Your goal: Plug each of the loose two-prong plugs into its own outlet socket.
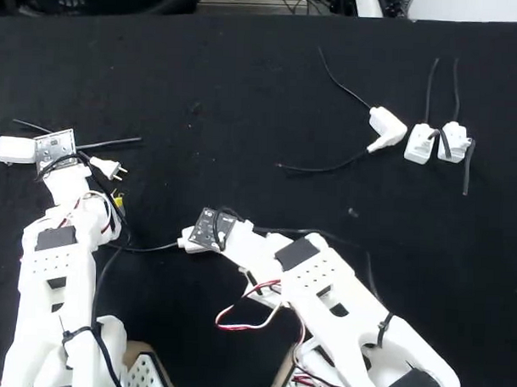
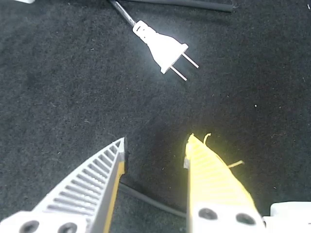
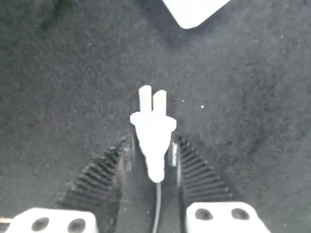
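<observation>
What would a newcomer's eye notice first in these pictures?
The right gripper stands part-open around a white two-prong plug near the middle of the black table. The left gripper stands open at the table's left side, a second plug lying loose ahead of it.

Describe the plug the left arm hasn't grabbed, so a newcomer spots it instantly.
On the black table, go to the left arm's side, just past the open left gripper. The loose plug lies flat there: white, dark cord, two bare prongs. Unlike it, the other plug is between the right gripper's part-open fingers.
</observation>
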Controlling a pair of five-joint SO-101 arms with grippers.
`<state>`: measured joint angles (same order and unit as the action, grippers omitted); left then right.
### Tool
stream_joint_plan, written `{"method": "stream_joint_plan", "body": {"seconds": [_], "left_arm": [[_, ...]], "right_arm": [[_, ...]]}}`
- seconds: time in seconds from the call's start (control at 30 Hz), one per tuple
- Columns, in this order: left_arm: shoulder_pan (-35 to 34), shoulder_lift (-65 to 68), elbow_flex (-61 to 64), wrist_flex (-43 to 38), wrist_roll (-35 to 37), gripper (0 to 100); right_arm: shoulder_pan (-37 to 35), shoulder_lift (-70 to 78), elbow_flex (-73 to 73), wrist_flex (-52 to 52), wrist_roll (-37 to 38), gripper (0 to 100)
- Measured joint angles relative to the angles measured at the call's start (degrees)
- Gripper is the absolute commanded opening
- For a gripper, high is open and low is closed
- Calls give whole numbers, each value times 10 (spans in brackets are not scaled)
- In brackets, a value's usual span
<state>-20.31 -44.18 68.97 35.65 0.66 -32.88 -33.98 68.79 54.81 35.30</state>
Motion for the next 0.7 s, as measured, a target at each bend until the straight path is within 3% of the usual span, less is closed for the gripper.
{"method": "stream_joint_plan", "body": {"seconds": [0.33,0.47,0.7], "left_arm": [[0,0,0,0,0,202],[0,0,0,0,0,202],[0,0,0,0,0,202]], "right_arm": [[-4,0,4,-14,-2,114],[-15,0,4,-15,-3,6],[-17,0,4,-15,-3,11]]}}
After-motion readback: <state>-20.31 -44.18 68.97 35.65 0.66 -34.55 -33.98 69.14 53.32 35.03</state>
